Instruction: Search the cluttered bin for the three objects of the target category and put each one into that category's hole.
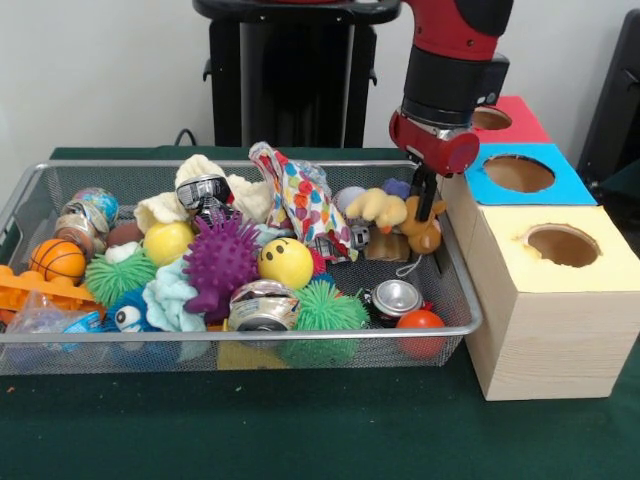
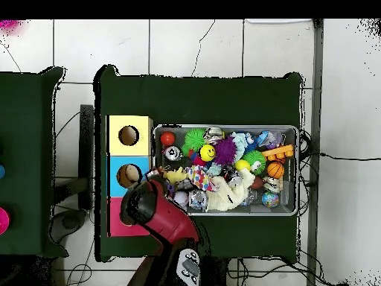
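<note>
From the front, a wire basket (image 1: pixel 455 290) full of toys sits on a green table (image 1: pixel 300 430). The red and black arm (image 1: pixel 450 70) comes down over the basket's far right corner, and its gripper (image 1: pixel 424 200) reaches in among the plush toys there, just beside a yellow plush duck (image 1: pixel 378 208) and a tan plush animal (image 1: pixel 425 232). Whether its fingers are apart or clamped on anything cannot be told. Near the basket's middle lie a purple spiky ball (image 1: pixel 218 262) and a yellow smiley ball (image 1: pixel 285 262). A green fuzzy ball (image 1: pixel 322 310) and a silver can (image 1: pixel 396 298) lie toward the near right corner, with a red ball (image 1: pixel 421 322) at that corner. A small basketball (image 1: pixel 57 258) lies by the left edge. Touching the basket's right side is a row of wooden boxes, each with a round hole on top: a yellow box (image 1: pixel 560 250) nearest, a blue box (image 1: pixel 520 175) behind it, and a red box (image 1: pixel 505 120) farthest.

From overhead, the arm (image 2: pixel 160 216) covers the basket's lower left corner and hides the gripper. The basket (image 2: pixel 298 171) lies right of the yellow box (image 2: pixel 129 135) and blue box (image 2: pixel 129 175); the red box (image 2: pixel 115 223) is mostly hidden by the arm.
</note>
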